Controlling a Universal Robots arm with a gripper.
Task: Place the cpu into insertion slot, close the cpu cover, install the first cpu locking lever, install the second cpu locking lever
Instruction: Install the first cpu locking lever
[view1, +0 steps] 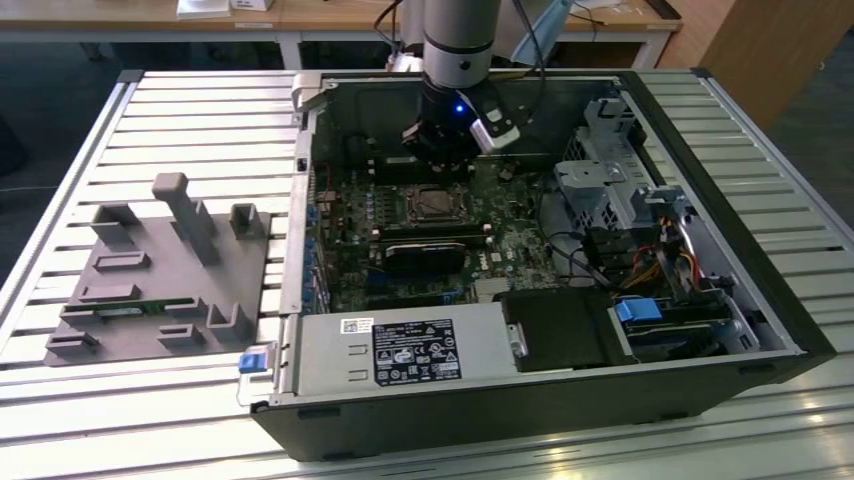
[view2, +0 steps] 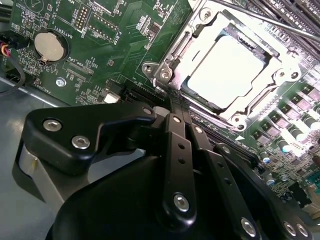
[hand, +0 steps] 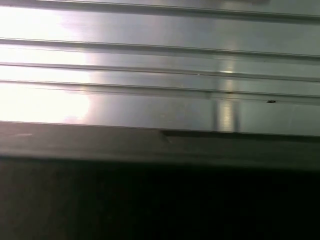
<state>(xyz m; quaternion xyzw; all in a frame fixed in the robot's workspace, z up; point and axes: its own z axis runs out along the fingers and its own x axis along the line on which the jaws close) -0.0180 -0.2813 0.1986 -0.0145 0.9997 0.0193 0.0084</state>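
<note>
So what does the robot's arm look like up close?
The arm is a smooth silver-grey tube ending in a black wrist with a small blue light and black cables. In the second wrist view, the gripper is black, built from flat linked bars with shiny silver screws.

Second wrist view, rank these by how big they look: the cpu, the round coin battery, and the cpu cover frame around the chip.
1. cpu cover, the metal frame enclosing the chip
2. cpu, the bright square inside it
3. coin battery, clearly smallest

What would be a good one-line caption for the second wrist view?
The gripper sits by the corner of the cpu cover, which lies closed over the cpu on the green motherboard.
</note>
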